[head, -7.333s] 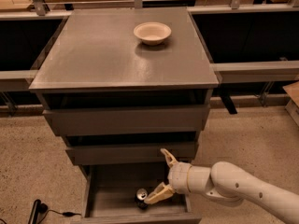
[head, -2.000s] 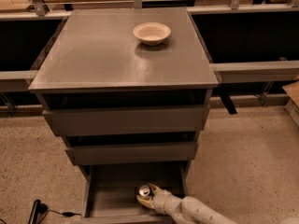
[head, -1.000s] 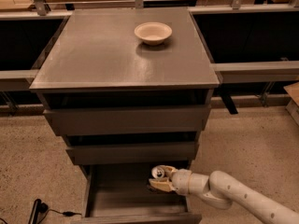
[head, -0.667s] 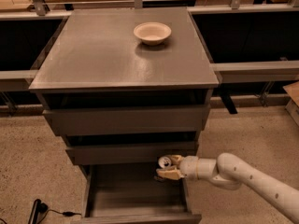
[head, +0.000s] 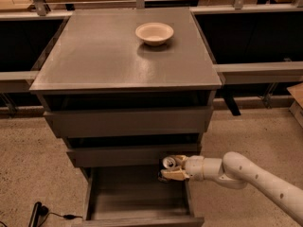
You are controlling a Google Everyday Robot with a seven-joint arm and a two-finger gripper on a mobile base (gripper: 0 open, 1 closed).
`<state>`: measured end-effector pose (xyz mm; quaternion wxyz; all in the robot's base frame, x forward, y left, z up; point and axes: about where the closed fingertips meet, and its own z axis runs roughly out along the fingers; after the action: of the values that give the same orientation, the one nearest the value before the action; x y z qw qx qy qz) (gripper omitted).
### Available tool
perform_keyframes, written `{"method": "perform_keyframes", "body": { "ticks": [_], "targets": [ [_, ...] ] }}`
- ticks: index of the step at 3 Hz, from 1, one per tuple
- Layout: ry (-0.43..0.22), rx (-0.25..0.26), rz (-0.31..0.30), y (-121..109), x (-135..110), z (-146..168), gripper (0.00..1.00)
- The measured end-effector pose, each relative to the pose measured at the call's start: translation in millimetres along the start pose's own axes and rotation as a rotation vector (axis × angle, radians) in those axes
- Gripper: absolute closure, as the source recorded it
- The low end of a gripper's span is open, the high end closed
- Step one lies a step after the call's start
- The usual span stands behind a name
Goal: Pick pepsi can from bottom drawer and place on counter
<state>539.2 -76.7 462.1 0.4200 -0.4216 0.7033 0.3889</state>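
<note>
Since two seconds ago the arm has lifted out of the drawer. Its cream two-finger gripper (head: pixel 170 168) is pinching the small dark blue pepsi can (head: pixel 169 162), silver top showing, just in front of the middle grey drawer (head: pixel 118 156). Below, the open grey bottom drawer (head: pixel 142 219) holds nothing visible. The broad grey counter (head: pixel 109 56) lies well above and behind, a cream bowl (head: pixel 154 33) at its far side.
</note>
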Motion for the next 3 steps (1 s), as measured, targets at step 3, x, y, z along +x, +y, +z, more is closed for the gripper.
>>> {"method": "perform_keyframes", "body": {
  "ticks": [3],
  "targets": [
    [0.118,-0.021,-0.48,96.8,-126.9,-74.9,1.0]
  ]
}}
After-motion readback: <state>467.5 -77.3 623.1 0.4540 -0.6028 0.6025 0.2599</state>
